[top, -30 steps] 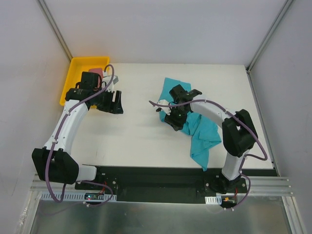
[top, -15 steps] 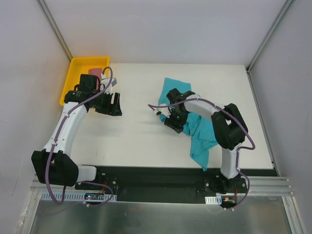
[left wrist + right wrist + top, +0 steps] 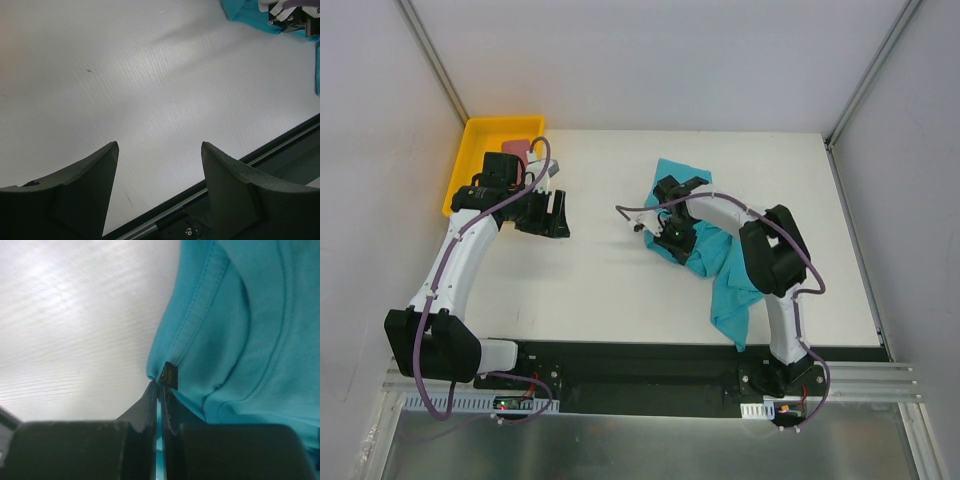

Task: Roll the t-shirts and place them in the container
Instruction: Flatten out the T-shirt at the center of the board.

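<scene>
A turquoise t-shirt lies crumpled on the right half of the white table, trailing toward the front edge. My right gripper is at the shirt's left edge. In the right wrist view this gripper is shut on the hem of the turquoise t-shirt, right beside a small dark tag. A strip of teal cloth shows between the fingers. The rose-red t-shirt lies in the yellow tray. My left gripper hangs open over bare table, nothing between its fingers.
The yellow tray stands at the table's back left corner, just behind the left arm. A black rail runs along the near edge. The turquoise t-shirt and the right gripper show at the top right of the left wrist view.
My right gripper has come down a little onto the turquoise shirt's edge and closed on the hem. The left arm has hardly moved.
</scene>
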